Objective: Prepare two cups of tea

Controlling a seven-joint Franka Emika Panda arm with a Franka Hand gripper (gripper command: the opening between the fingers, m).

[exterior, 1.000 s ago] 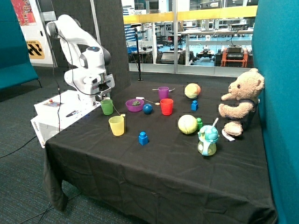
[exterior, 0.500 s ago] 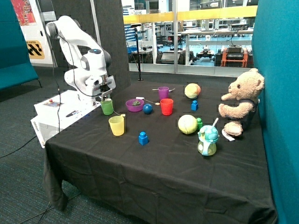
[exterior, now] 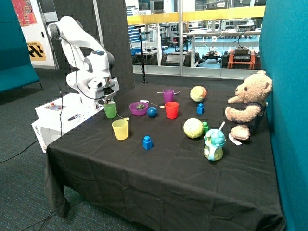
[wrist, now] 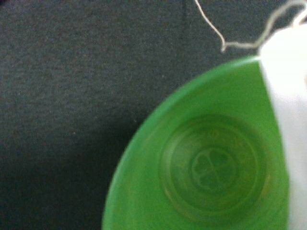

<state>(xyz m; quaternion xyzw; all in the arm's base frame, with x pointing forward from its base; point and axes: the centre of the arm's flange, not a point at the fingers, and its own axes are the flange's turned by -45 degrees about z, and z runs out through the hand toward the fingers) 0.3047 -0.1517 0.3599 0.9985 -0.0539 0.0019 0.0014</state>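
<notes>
The arm (exterior: pixel 79 45) is glossy white, built of thick rounded segments that swell into bulbous shells at each joint, with dark grey or black bands and caps where the segments meet. Its wrist ends in a boxy white-and-grey head (exterior: pixel 98 82) with black fittings on its face and a small blue spot on the cap at 12 o'clock on the head; the gripper (exterior: pixel 104 99) beneath it is dark and too small to make out in detail. A thin dark cable (exterior: pixel 59 96) hangs down at about 7 o'clock from the arm.
</notes>
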